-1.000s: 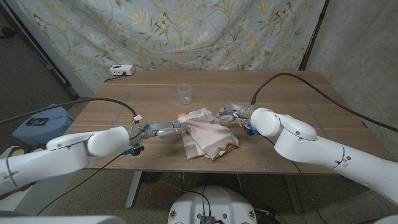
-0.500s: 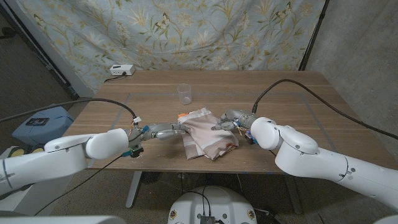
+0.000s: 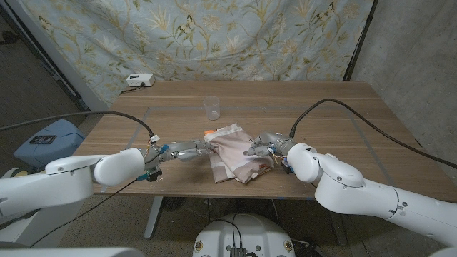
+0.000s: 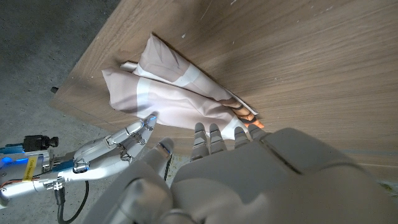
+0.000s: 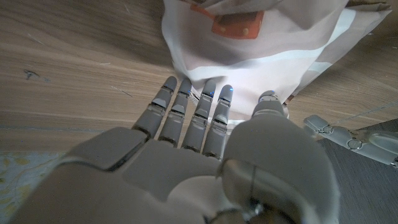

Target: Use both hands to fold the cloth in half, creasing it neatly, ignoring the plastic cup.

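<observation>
Your left hand (image 3: pixel 187 150) reaches in from the left side of the cloth (image 3: pixel 239 152), fingers stretched out toward it. In the left wrist view those fingers (image 4: pixel 207 138) lie straight and apart at the cloth's edge, and they do not pinch any fabric, so that hand holds nothing.

Your right hand (image 3: pixel 264 143) sits at the cloth's right side. In the right wrist view its fingers (image 5: pixel 194 112) extend side by side, tips touching the pale hem of the cloth (image 5: pixel 261 43), with the thumb (image 5: pixel 269 106) up beside them; whether fabric is caught between thumb and fingers is unclear.

The cloth lies bunched near the front middle of the wooden table (image 3: pixel 343 121), between your 2 hands. It is pale pink-beige with white bands, rumpled and partly doubled over itself, with an orange patch (image 5: pixel 231 23) showing on it.

The plastic cup (image 3: pixel 211 107) stands upright farther back on the table, well apart from the cloth and from both hands.

A floral curtain (image 3: pixel 214 36) hangs behind the table, and a small white box (image 3: pixel 140 81) sits at the table's far left corner.
</observation>
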Motion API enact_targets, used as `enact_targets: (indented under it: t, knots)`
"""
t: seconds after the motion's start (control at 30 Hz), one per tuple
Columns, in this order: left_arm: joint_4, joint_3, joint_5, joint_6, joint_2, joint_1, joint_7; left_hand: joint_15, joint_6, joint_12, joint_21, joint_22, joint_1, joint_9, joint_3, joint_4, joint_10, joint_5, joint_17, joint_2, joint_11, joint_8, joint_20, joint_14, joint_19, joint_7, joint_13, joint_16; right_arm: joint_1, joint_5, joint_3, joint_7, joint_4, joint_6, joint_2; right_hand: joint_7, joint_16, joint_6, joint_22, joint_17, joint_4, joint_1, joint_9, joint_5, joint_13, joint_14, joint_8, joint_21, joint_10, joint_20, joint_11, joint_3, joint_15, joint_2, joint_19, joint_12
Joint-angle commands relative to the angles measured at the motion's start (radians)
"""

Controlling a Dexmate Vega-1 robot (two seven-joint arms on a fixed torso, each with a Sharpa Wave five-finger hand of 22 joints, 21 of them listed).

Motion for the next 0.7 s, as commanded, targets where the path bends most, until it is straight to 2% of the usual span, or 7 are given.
enact_targets:
  t: [0.03, 0.27, 0.53, 0.7]
  knots:
    - [-0.004, 0.0, -0.025, -0.004, 0.037, 0.009, 0.045, -0.002, 0.0, 0.0, -0.001, 0.002, 0.01, 0.004, 0.0, -0.001, 0.007, 0.002, 0.003, 0.0, 0.004, 0.006, 0.004, 0.006, -0.024, -0.002, 0.004, -0.001, -0.021, 0.005, -0.016, -0.034, 0.035, -0.002, 0.023, -0.001, 0.009, 0.006, 0.001, -0.001, 0.002, -0.004, 0.0, 0.0, 0.002, 0.001, -0.002, -0.003, 0.007, 0.001, 0.002, -0.002, 0.002, 0.005, 0.0, -0.003]
    - [-0.011, 0.007, -0.027, -0.003, 0.053, 0.008, 0.065, -0.003, 0.0, 0.001, -0.001, 0.002, 0.01, 0.004, 0.001, -0.001, 0.008, 0.002, 0.003, 0.0, 0.003, 0.006, 0.004, 0.006, -0.023, -0.002, 0.004, -0.001, -0.029, 0.019, -0.022, -0.043, 0.059, 0.009, 0.033, 0.004, 0.008, -0.004, 0.001, -0.004, 0.0, -0.003, 0.0, -0.001, 0.002, -0.005, -0.007, -0.005, 0.0, -0.006, 0.002, -0.002, -0.002, 0.007, -0.006, -0.009]
    - [-0.012, -0.021, -0.025, -0.002, 0.053, 0.033, 0.07, -0.002, -0.002, 0.001, -0.001, 0.002, 0.011, 0.004, 0.001, 0.0, 0.01, 0.002, 0.003, 0.0, 0.004, 0.005, 0.004, 0.006, -0.023, -0.001, 0.004, -0.001, -0.05, 0.055, -0.003, -0.067, 0.086, 0.017, 0.047, 0.002, 0.01, -0.006, 0.001, -0.005, -0.001, -0.003, 0.0, -0.002, 0.002, -0.005, -0.008, -0.005, -0.002, -0.007, 0.004, -0.001, -0.002, 0.008, -0.005, -0.011]
    - [-0.011, -0.037, -0.023, -0.003, 0.053, 0.048, 0.074, -0.003, -0.002, 0.0, -0.001, 0.002, 0.01, 0.004, 0.001, 0.001, 0.007, 0.002, 0.003, 0.0, 0.003, 0.005, 0.004, 0.007, -0.023, -0.002, 0.004, -0.001, -0.055, 0.06, 0.004, -0.086, 0.076, 0.021, 0.043, 0.002, 0.01, -0.006, 0.001, -0.005, -0.002, -0.003, 0.0, -0.003, 0.002, -0.007, -0.008, -0.005, -0.002, -0.009, 0.004, -0.001, -0.004, 0.008, -0.005, -0.012]
